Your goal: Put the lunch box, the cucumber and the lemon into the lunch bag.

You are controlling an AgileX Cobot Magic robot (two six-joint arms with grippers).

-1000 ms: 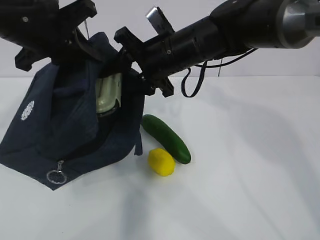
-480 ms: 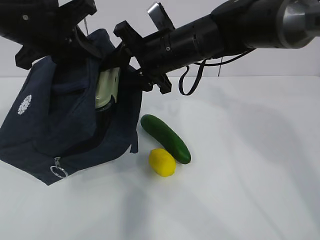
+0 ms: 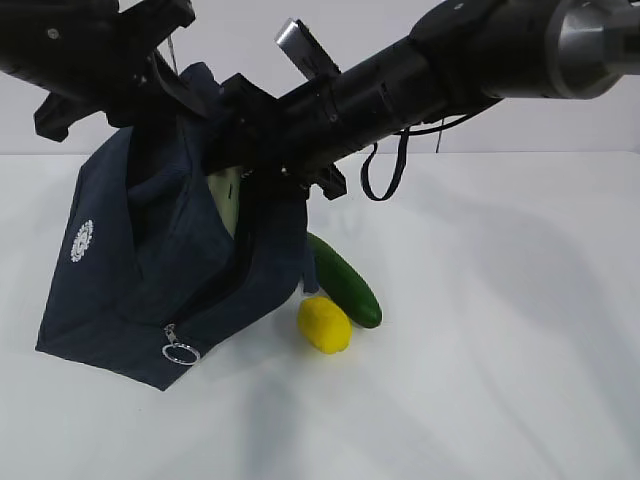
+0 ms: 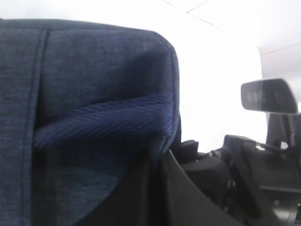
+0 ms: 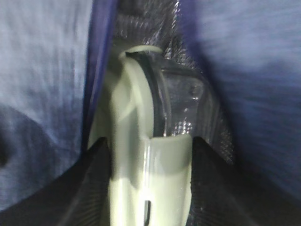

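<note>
Nearest on the white worktop (image 3: 480, 380) lies the lemon (image 3: 324, 324), and just behind it, touching or nearly so, the cucumber (image 3: 345, 281) runs back at a slant toward the bag (image 3: 150, 270), its far end hidden behind the fabric. Left of both, the bag is held up off its flat lie, its lower corner resting on the worktop, with the ring pull (image 3: 179, 353) hanging at the low end of the open zipper. Farther back, the right arm reaches across from the upper right and its end effector (image 3: 245, 150) is buried in the bag's mouth, where a pale sliver of the box (image 3: 226, 195) shows between the dark edges. From the right wrist, the right end effector (image 5: 146, 146) is clamped on the box (image 5: 141, 141), a dark finger (image 5: 94, 174) on either side of the sage lid and clear wall, with blue fabric (image 5: 263, 94) close on both flanks. Farthest up and left, the left end effector (image 3: 165, 75) sits at the bag's top edge; from the left wrist only blue cloth (image 4: 94, 94) and a folded strap (image 4: 103, 120) fill the view, but it is clenched on the fabric.
</note>
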